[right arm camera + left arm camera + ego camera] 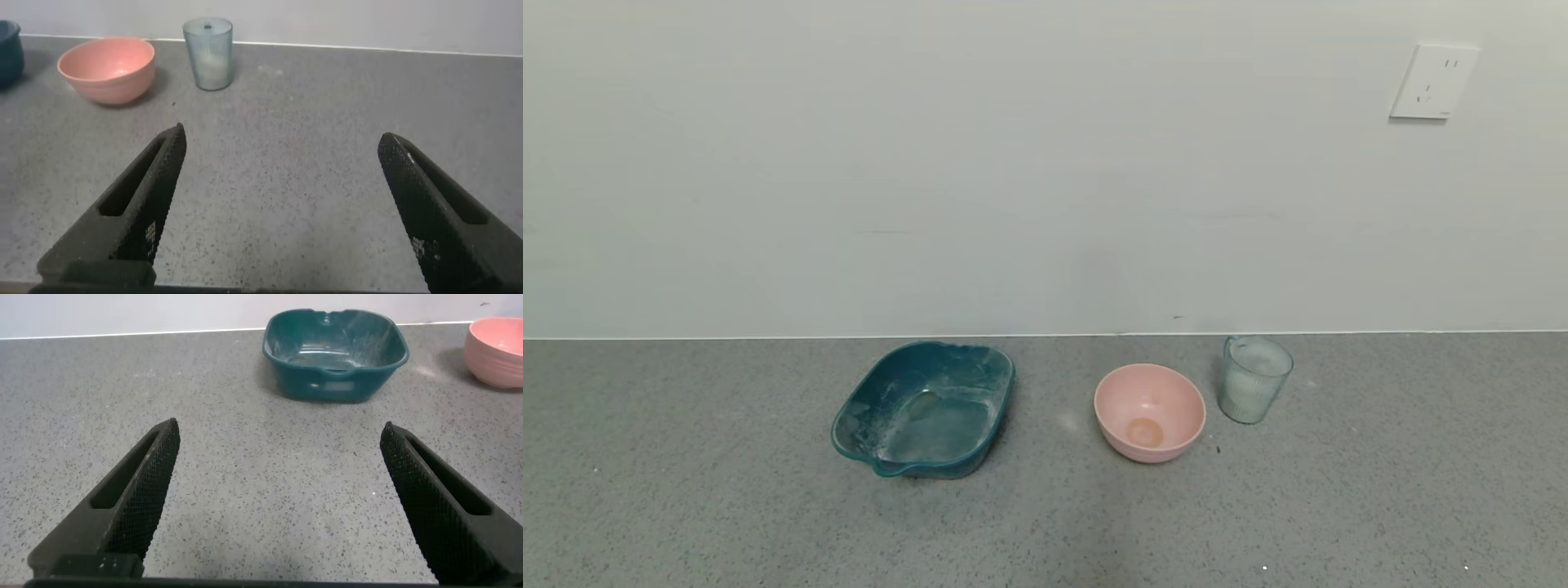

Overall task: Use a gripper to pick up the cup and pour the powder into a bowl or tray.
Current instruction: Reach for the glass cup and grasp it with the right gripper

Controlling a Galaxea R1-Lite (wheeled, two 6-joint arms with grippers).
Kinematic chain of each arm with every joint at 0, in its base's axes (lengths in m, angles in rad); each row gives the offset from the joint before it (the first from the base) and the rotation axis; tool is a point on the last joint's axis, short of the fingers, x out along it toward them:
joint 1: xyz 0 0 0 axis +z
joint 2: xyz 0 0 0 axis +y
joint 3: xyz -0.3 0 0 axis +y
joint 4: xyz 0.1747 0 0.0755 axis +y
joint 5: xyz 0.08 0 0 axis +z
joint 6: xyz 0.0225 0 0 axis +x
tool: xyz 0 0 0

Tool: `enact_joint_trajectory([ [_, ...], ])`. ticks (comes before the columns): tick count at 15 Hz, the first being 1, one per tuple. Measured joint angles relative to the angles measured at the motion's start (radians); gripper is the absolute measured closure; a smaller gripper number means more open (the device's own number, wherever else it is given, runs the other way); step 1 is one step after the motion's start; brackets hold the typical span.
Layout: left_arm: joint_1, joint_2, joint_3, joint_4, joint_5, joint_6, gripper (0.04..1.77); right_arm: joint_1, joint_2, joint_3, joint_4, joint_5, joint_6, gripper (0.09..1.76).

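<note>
The ribbed pale blue-green cup (pixel 1254 380) stands upright near the wall, right of the pink bowl (pixel 1149 412). White powder (pixel 1248 393) fills its lower part. The bowl is empty except for a tan mark at its bottom. Neither arm shows in the head view. My right gripper (pixel 282 139) is open and empty, raised over the counter, with the cup (pixel 208 53) and the bowl (pixel 107 69) well ahead of it. My left gripper (pixel 279 433) is open and empty, facing the teal tray (pixel 336 342); the bowl's edge (pixel 496 351) shows beside it.
The teal squarish tray (pixel 925 408), dusted with white powder, sits left of the bowl. The grey speckled counter (pixel 1045 523) meets a white wall behind the objects. A wall socket (pixel 1433 81) is at the upper right.
</note>
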Motion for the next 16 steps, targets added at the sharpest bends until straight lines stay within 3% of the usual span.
enact_joint_trajectory([
  [3, 0.0, 0.0, 0.0, 0.0, 0.0, 0.0, 0.05, 0.004, 0.099, -0.149, 0.066, 0.0, 0.0, 0.14],
  [9, 0.0, 0.0, 0.0, 0.0, 0.0, 0.0, 0.05, 0.017, 0.436, -0.351, 0.063, 0.006, 0.003, 0.14],
  [16, 0.0, 0.0, 0.0, -0.017, 0.0, 0.0, 0.05, 0.016, 0.886, -0.401, -0.116, 0.059, 0.007, 0.14],
])
